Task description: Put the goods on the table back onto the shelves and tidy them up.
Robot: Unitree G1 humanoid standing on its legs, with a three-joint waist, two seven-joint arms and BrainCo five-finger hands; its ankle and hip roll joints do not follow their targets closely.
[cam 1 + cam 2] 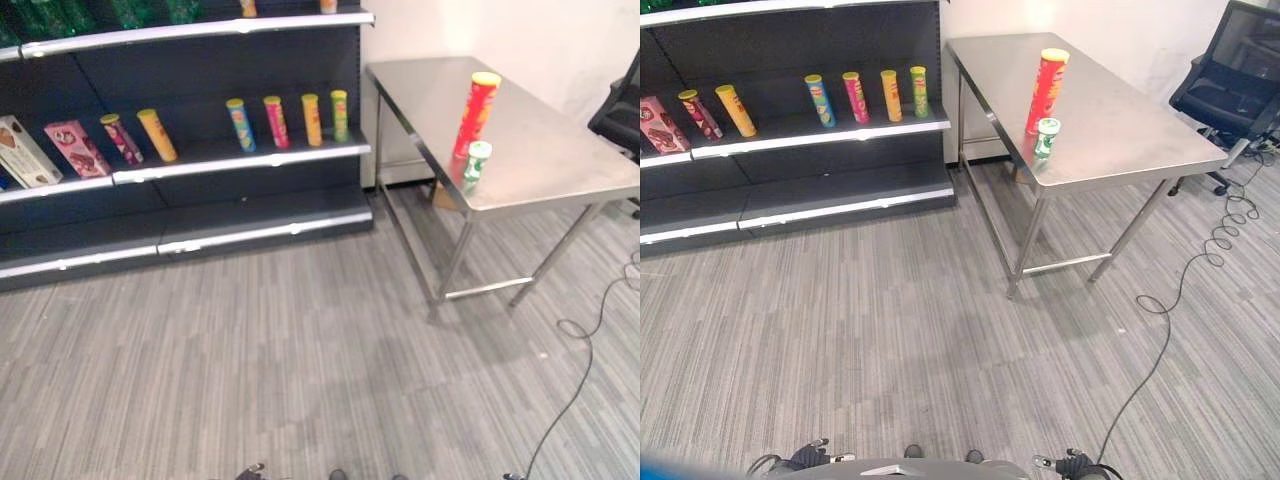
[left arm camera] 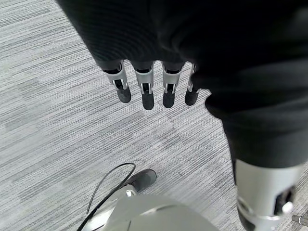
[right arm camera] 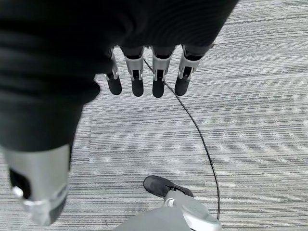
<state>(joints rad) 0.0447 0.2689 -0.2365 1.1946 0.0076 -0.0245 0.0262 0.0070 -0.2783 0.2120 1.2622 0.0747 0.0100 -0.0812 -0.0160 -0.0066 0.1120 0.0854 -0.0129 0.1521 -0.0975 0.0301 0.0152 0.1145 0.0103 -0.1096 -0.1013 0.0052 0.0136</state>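
counter (image 1: 560, 150): steel, at 2 o'clock, just right of shelves
red can (image 1: 477, 113): upright on counter, near front edge
green can (image 1: 476, 163): small, just in front of red can
shelves (image 1: 240, 160): at 11 o'clock, row of cans upright
left hand (image 2: 144, 82): fingers relaxed, empty, over floor
right hand (image 3: 144, 77): fingers relaxed, empty, over floor

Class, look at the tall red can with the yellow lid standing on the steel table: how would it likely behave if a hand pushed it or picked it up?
The tall red can is slim and upright, so a push high up would probably tip it. Once down, its round body would likely roll on the smooth table. The small green can beside it might get knocked.
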